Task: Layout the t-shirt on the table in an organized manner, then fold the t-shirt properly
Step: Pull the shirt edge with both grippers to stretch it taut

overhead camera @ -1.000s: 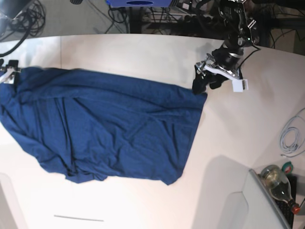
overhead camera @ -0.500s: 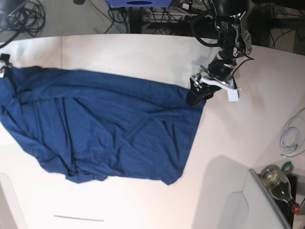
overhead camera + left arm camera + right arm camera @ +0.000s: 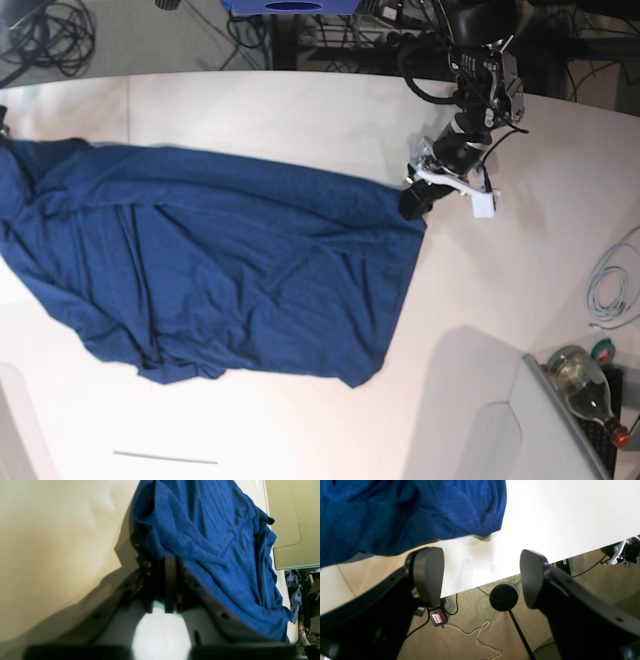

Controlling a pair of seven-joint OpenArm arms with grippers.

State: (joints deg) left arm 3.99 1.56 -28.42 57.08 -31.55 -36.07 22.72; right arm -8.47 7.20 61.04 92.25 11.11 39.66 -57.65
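The navy t-shirt (image 3: 230, 270) lies spread and wrinkled across the left and middle of the white table (image 3: 300, 110). My left gripper (image 3: 412, 203) sits at the shirt's upper right corner. In the left wrist view its jaws (image 3: 166, 562) are pressed together with the t-shirt (image 3: 212, 542) edge bunched at their tips. My right gripper (image 3: 481, 577) stands open and empty above the table (image 3: 557, 517) edge. The t-shirt (image 3: 395, 512) hem lies just beyond its left finger (image 3: 428, 572). In the base view the right gripper does not show.
A white cable (image 3: 608, 285) lies coiled at the table's right edge. A glass bottle (image 3: 585, 385) lies beside a grey bin (image 3: 560, 440) at the lower right. Beyond the table edge is floor with cords and a round black stand base (image 3: 503, 597).
My left gripper slid a little left onto the shirt's corner and its jaws closed there. The right gripper moved off the base view's left edge, and the shirt's left end stayed in place.
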